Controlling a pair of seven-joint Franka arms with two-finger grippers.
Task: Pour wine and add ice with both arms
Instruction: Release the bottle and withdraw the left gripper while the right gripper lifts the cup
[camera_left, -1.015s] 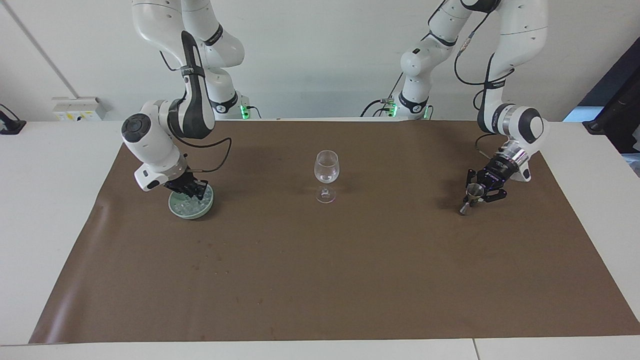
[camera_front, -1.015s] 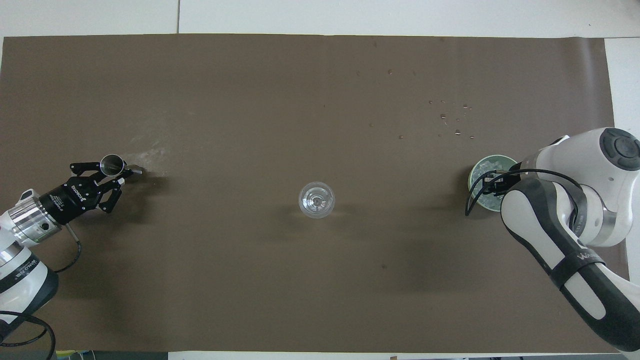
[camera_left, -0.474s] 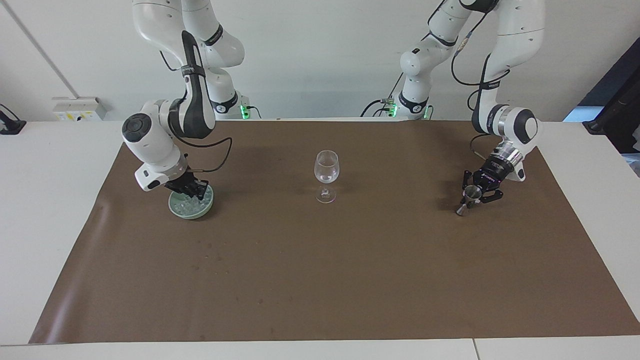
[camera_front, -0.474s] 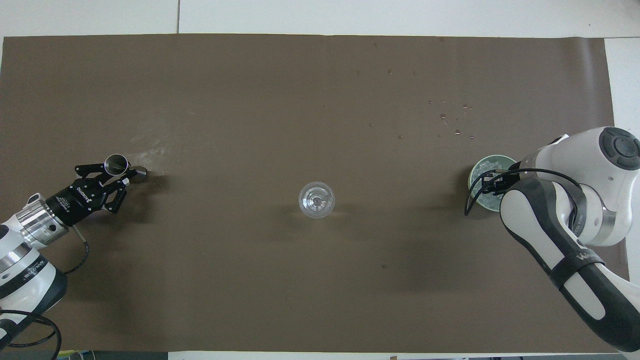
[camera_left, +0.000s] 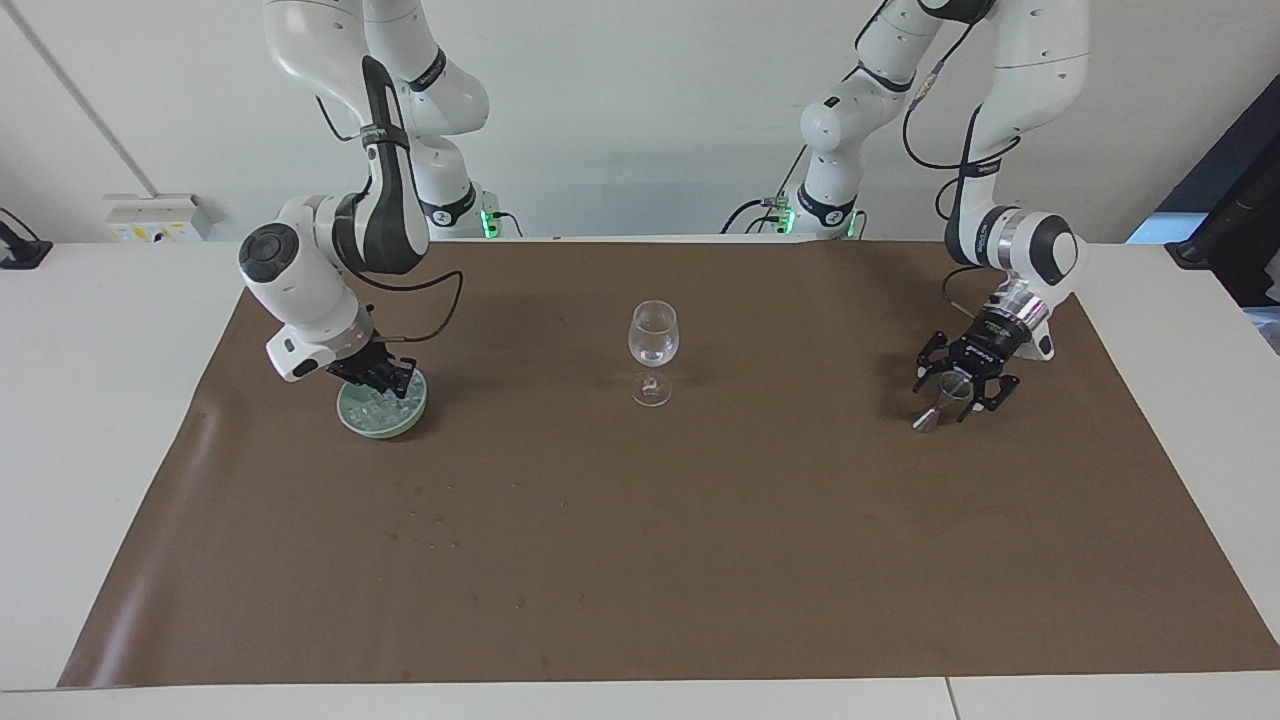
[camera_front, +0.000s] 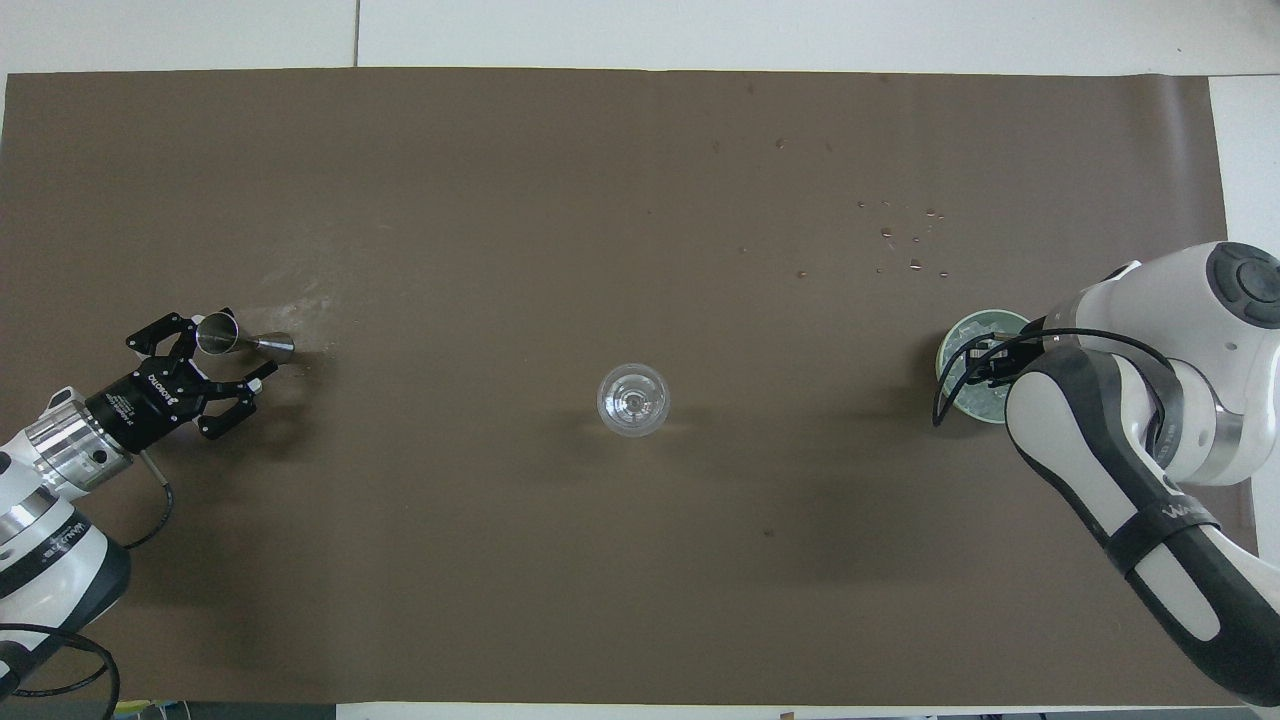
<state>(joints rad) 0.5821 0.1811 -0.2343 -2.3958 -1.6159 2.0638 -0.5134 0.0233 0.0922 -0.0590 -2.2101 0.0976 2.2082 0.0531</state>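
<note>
A clear wine glass (camera_left: 653, 340) (camera_front: 632, 399) stands upright mid-mat. Toward the left arm's end, a small steel jigger (camera_left: 940, 402) (camera_front: 240, 340) has its foot on the mat and leans between the spread fingers of my open left gripper (camera_left: 945, 398) (camera_front: 250, 340). At the right arm's end sits a pale green bowl (camera_left: 350, 415) (camera_front: 960, 335) of ice (camera_left: 372, 408) (camera_front: 972, 345). My right gripper (camera_left: 388, 383) (camera_front: 985, 365) dips into that bowl, shut; whether it pinches an ice chunk is hidden. Wine itself is out of view.
A brown mat (camera_left: 700, 560) covers most of the white table (camera_left: 90, 400). Water droplets (camera_front: 905, 240) dot the mat farther from the robots than the bowl.
My left gripper has opened and let go of the jigger, which now leans on the mat. The right gripper stays shut in the bowl, its arm barely shifted.
</note>
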